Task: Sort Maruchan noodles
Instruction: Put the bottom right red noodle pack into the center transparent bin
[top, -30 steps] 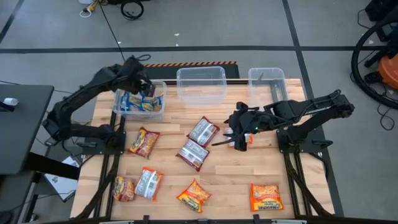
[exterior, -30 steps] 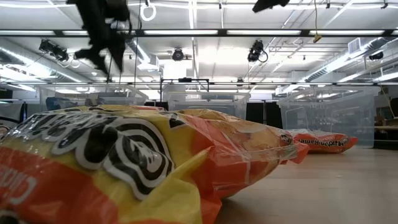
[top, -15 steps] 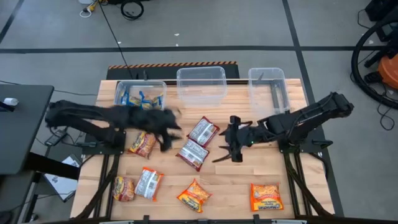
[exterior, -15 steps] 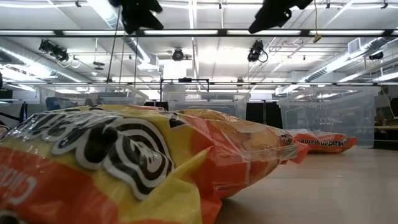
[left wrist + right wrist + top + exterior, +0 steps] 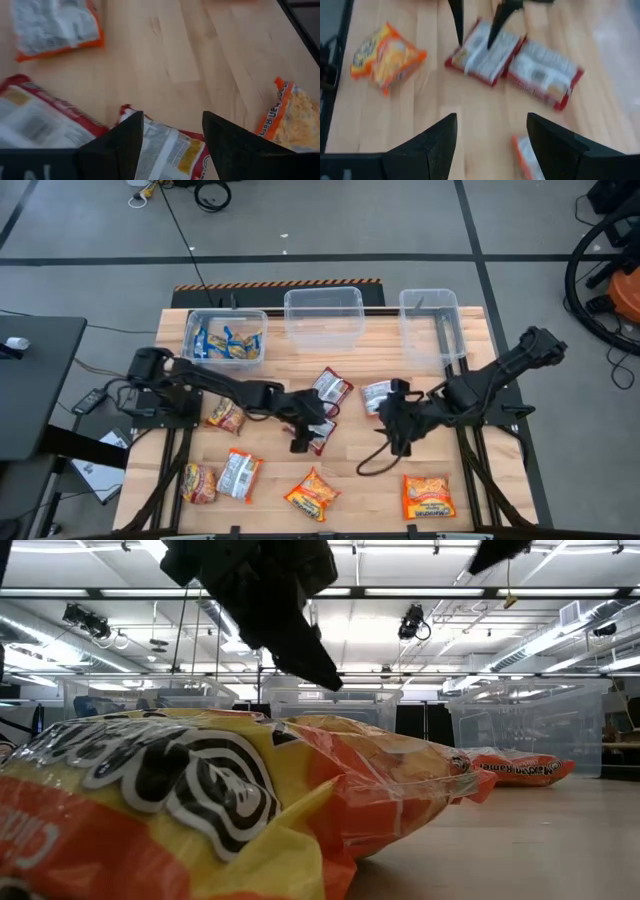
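High view is showing my left tool [image 5: 305, 435] reaching out over the middle of the tabletop [image 5: 470, 480], hanging above a dark red packet [image 5: 318, 432], its fingers standing apart on either side of that wrapper and holding nothing. A second red packet [image 5: 330, 388] is lying just beyond it, and an orange-edged white one [image 5: 377, 396] is sitting beside my right arm. My right tool [image 5: 392, 442] is hovering over bare wood near that third packet, fingers spread wide and gripping nothing.

Left wrist view is looking past my two dark fingers [image 5: 117, 147] down onto the red packet [image 5: 170, 150] between them, with another red one [image 5: 45, 117] next to it, an orange-edged packet [image 5: 55, 25] farther off and an orange-yellow one [image 5: 295, 122] to one side.

Right wrist view is catching my left tool [image 5: 475, 22] poised over two red packets [image 5: 487, 55] lying side by side, with an orange packet [image 5: 385, 57] well apart from them.

Along the near edge orange packets [image 5: 312, 494] are lying scattered, one [image 5: 428, 497] near the right corner, one in the middle, two more [image 5: 220, 478] at the left. Three tubs are standing along the far edge; the left tub [image 5: 190, 332] is holding blue-yellow packets [image 5: 228, 344], the middle tub [image 5: 323, 315] and right tub [image 5: 430, 320] are showing none.

Low view is being filled by one orange-yellow packet [image 5: 200, 800], with a dark arm hanging above it.
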Tool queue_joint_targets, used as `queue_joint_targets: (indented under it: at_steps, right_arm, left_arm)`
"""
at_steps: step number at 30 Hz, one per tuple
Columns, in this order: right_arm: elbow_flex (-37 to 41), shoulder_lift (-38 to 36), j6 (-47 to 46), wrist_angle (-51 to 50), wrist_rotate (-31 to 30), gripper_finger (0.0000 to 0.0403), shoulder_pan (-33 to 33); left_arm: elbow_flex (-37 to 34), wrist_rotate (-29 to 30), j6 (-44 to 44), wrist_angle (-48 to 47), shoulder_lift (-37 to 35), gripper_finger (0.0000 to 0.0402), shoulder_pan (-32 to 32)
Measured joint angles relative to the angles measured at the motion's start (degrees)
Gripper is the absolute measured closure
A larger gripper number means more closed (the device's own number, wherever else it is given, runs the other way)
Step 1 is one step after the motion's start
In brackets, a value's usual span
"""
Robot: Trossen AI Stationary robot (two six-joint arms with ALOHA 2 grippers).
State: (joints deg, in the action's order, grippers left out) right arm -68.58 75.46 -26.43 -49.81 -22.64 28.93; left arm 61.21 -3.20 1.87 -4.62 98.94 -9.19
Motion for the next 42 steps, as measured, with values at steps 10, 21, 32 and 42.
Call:
queue_joint_targets:
  at_steps: [10, 21, 32, 42]
  right_arm:
    - [0.2, 0.0, -11.2, -6.4, -0.2, 0.0158, 7.8]
    - [0.2, 0.0, -12.6, -6.5, -4.9, 0.0158, 12.0]
    - [0.2, -1.0, -5.0, -6.4, -7.8, 0.0158, 11.3]
    - [0.2, -3.6, 10.8, -4.8, -18.3, 0.0157, 5.1]
  left_arm:
    - [0.0, -0.5, -5.6, 0.6, 7.3, 0.0194, -0.1]
    - [0.1, -0.1, -12.5, 1.7, 9.8, 0.0237, -0.2]
    - [0.8, 1.3, -5.6, -0.1, 7.1, 0.0391, 1.7]
    - [8.2, 1.1, -7.6, -1.2, -6.6, 0.0397, 8.3]
